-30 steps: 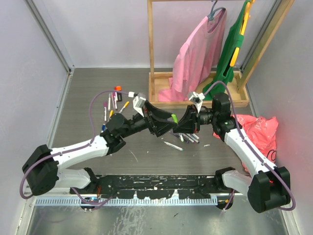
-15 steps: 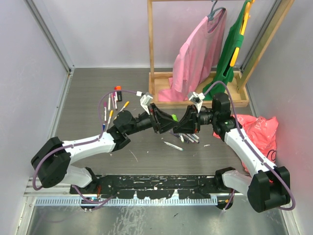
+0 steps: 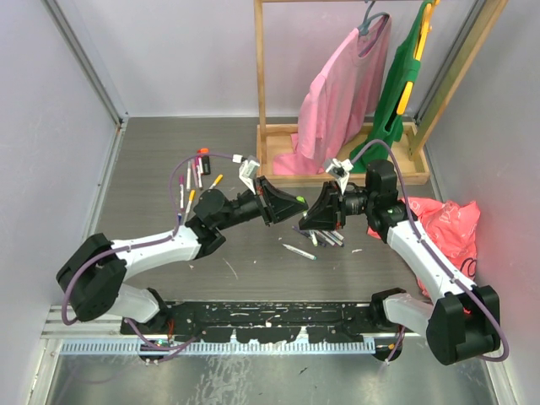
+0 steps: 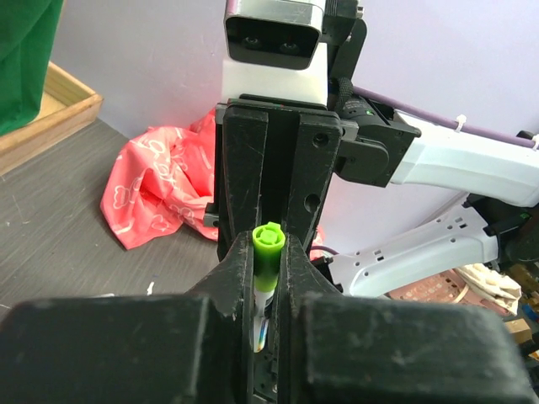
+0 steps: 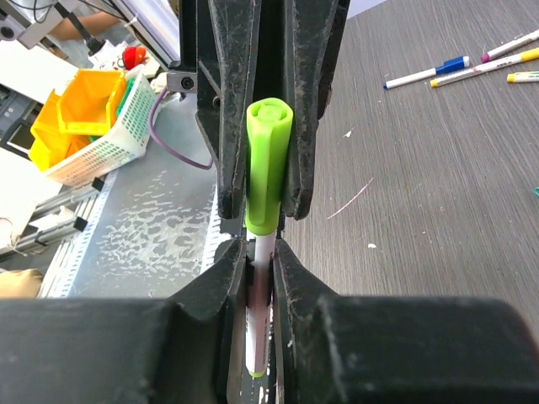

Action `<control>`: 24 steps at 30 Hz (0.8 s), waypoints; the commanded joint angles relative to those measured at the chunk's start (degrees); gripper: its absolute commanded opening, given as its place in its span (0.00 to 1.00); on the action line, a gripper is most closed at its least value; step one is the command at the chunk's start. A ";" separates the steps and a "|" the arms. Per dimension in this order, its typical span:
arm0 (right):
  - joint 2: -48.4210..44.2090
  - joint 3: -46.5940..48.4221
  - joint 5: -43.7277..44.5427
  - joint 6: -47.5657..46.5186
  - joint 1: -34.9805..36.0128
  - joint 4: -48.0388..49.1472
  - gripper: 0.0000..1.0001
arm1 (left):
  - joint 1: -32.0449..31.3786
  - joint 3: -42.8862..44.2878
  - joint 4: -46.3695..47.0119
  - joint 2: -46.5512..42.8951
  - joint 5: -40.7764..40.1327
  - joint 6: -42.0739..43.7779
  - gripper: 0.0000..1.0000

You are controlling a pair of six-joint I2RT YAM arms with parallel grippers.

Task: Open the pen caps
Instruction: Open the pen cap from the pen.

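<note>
Over the grey table (image 3: 160,152), left gripper (image 4: 268,278) pinches the green cap (image 4: 267,241); right gripper (image 5: 259,286) clamps the pen (image 5: 262,255).

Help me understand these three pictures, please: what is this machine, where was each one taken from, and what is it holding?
These are two robot arms bolted at the near edge of a grey table, each ending in a two-finger gripper. The wide picture looks down from above and behind them. The other two come from a camera on each wrist, so each shows its own fingers at the bottom and the other gripper facing it. The left gripper and right gripper meet mid-table on one pen: the right pinches its white barrel, and the left is shut on its green cap, which looks still seated. Loose pens lie on the table, and a wooden rack of clothes stands behind.
</note>
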 commanded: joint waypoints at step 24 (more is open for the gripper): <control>1.95 3.16 1.98 -3.25 0.96 -2.23 0.01 | 6.75 1.35 5.31 -5.66 -9.91 2.62 0.00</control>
